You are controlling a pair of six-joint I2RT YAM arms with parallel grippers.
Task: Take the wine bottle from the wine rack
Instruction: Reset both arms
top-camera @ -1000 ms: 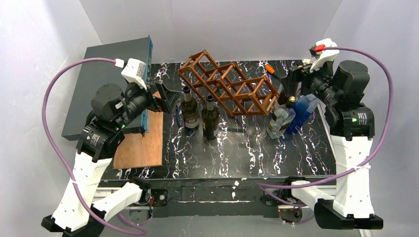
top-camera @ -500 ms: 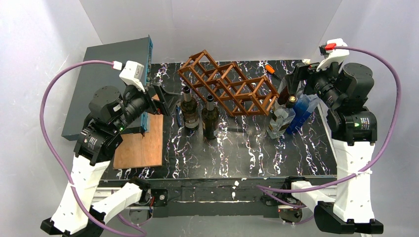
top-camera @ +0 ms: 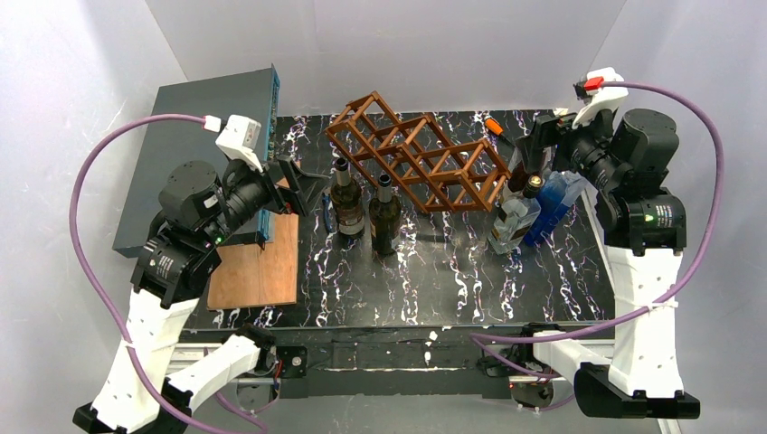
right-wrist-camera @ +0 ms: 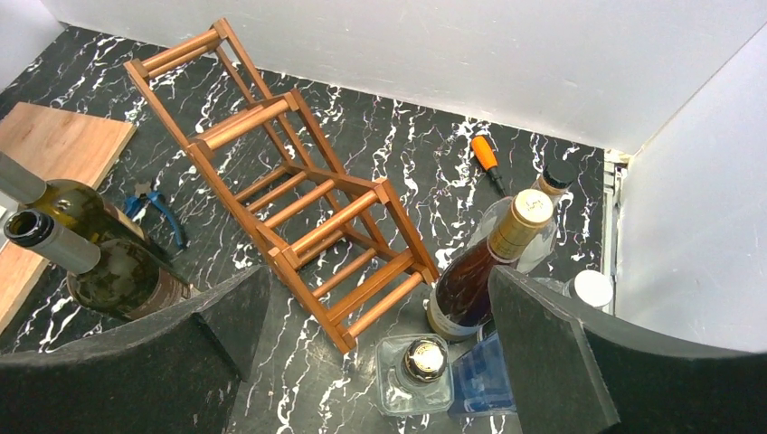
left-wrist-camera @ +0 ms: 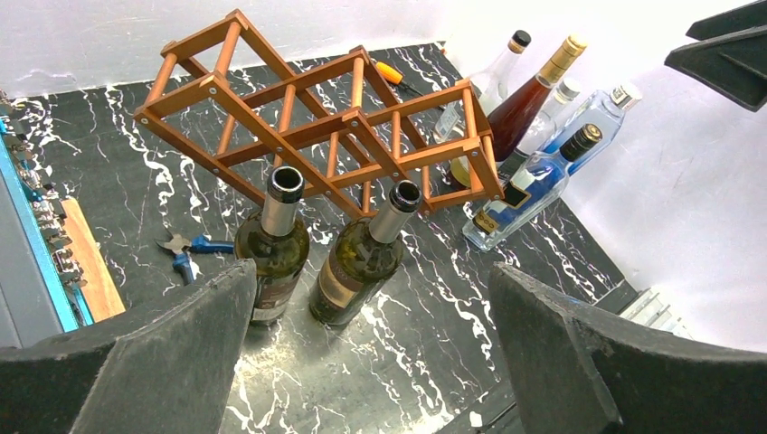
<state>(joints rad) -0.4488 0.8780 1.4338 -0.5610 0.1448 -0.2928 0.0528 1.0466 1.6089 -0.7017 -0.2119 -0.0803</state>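
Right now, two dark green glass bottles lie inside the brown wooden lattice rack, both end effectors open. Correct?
No. In the left wrist view the dark green glass bottles stand on the table before the brown wooden lattice rack; left end effector and right end effector are open.

Brown wine rack (left-wrist-camera: 351,117), black table (top-camera: 452,276) veined white, olive-green wine bottles (left-wrist-camera: 271,258), blue bottle (top-camera: 552,206), orange-handled screwdriver (right-wrist-camera: 487,155)

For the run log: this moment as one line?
left gripper: open, empty | right gripper: open, empty | wine rack: cells empty | two wine bottles: upright beside rack
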